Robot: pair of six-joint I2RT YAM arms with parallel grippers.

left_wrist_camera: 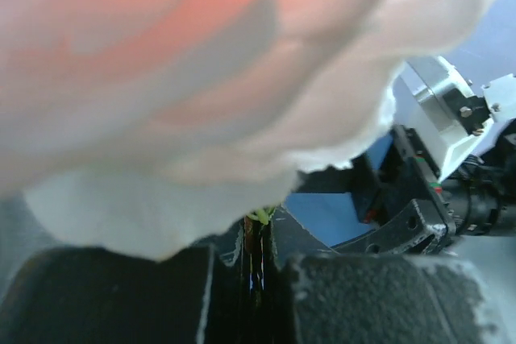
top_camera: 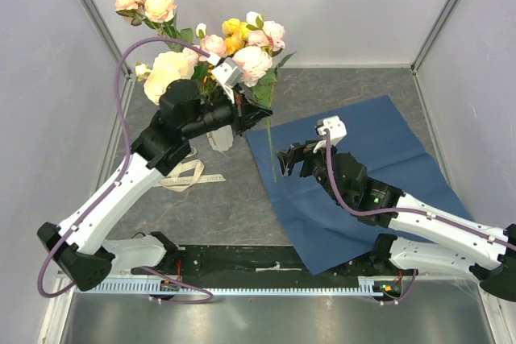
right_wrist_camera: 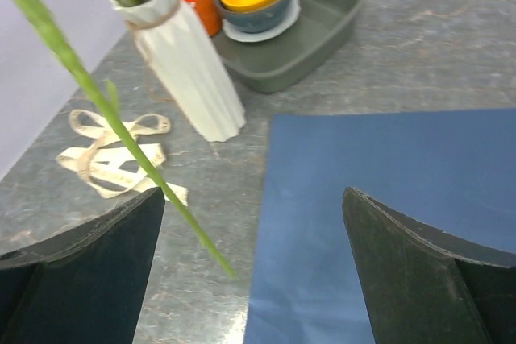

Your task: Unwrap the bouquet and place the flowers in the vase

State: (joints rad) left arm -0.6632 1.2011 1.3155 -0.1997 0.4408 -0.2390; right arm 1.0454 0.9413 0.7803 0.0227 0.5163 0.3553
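The light is bright, white and even, and it comes from above; shadows on the grey surface (top_camera: 234, 215) are soft and faint. The overhead view is sharp. In the left wrist view a pink flower (left_wrist_camera: 185, 78) lies very close to the lens, fully out of focus, washed out at its pale edge. The right wrist view is slightly soft, and the dark right tool (right_wrist_camera: 254, 195) is blurred at the bottom corners.

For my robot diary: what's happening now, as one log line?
left jaws: shut on flower stem | right jaws: open above blue paper | vase: holds flowers | ribbon: on table
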